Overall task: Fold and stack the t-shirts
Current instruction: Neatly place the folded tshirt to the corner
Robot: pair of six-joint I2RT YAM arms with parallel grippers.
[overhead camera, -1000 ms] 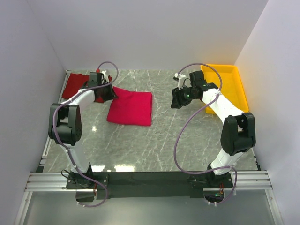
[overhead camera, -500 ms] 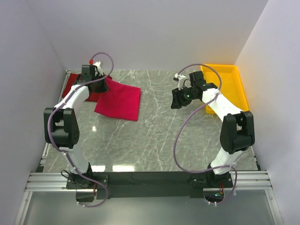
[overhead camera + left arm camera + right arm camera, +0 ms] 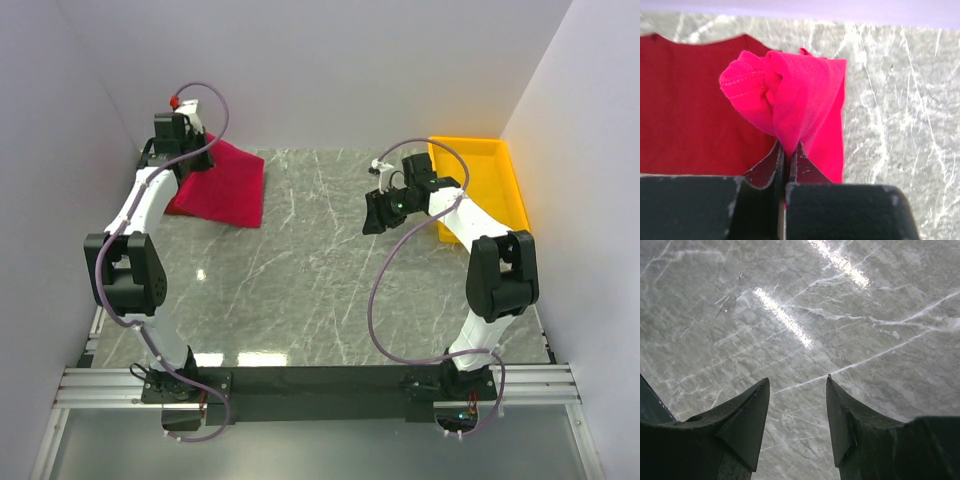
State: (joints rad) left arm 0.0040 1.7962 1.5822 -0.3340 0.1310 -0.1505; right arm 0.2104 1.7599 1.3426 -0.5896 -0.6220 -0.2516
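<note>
Since left gripper (image 3: 786, 152) pinched only a bunched pink t-shirt (image 3: 800, 95) corner, it could slip, unfolding; right gripper (image 3: 797, 385) gaped empty.

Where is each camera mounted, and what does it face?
Top external: high behind the arms, looking down on the table; both arms show.
Left wrist: on the left arm, facing the left gripper shut on the pink t-shirt, dark red t-shirt beneath.
Right wrist: on the right arm, facing the table past the open right gripper.
Shared: the pink t-shirt, top and left wrist.

The left tool (image 3: 786, 150) has dragged the pink t-shirt (image 3: 228, 185) onto the brick-red t-shirt (image 3: 685, 125).
</note>
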